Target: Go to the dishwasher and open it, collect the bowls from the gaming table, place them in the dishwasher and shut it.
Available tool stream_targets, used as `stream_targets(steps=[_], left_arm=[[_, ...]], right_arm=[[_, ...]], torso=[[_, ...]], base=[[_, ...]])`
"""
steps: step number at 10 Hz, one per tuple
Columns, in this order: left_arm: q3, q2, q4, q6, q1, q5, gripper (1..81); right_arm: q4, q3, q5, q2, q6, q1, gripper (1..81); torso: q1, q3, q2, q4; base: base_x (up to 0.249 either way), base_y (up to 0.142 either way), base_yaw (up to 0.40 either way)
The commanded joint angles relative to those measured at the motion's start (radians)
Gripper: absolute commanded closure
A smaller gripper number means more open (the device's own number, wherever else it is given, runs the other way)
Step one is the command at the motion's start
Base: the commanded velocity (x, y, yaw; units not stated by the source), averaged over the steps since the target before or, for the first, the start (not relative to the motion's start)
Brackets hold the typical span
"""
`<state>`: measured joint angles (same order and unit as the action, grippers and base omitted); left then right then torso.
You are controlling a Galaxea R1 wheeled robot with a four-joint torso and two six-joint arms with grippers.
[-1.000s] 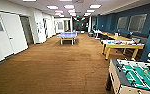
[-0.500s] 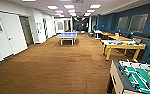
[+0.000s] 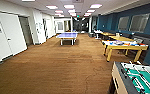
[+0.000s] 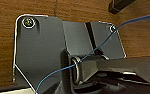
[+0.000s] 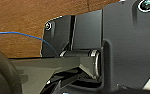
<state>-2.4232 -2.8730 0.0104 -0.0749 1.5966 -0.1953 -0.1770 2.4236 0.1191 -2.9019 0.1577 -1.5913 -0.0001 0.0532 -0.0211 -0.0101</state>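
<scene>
Two tools of mine, and I cannot tell how wide either stands. Ahead to my right, the long white-topped desk (image 3: 124,45) carries small colourful things (blurred), beyond the table-football table (image 3: 138,77).

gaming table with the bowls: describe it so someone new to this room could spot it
Look along the blue wall on the room's right side. Standing out from it, beyond the green-field foosball table, is the gaming table: white top, yellow edge and legs, small colourful items on it. The blue ping-pong table stands mid-room instead.
</scene>
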Motion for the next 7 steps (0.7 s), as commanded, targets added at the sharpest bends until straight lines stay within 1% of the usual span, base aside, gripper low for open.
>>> stream_targets(steps=[1,7], left_arm=[[0.009,0.007,-0.003,0.001,-0.034,0.048,1.0],[-0.005,0.006,-0.004,0.001,-0.031,0.048,1.0]], right_arm=[[-0.004,0.0,-0.046,0.004,0.002,0.038,1.0],[-0.004,0.001,-0.046,-0.001,0.002,0.043,1.0]], torso=[[0.0,0.0,0.0,0.0],[0.0,0.0,0.0,0.0]], base=[[0.149,0.0,0.0],[0.15,0.0,0.0]])
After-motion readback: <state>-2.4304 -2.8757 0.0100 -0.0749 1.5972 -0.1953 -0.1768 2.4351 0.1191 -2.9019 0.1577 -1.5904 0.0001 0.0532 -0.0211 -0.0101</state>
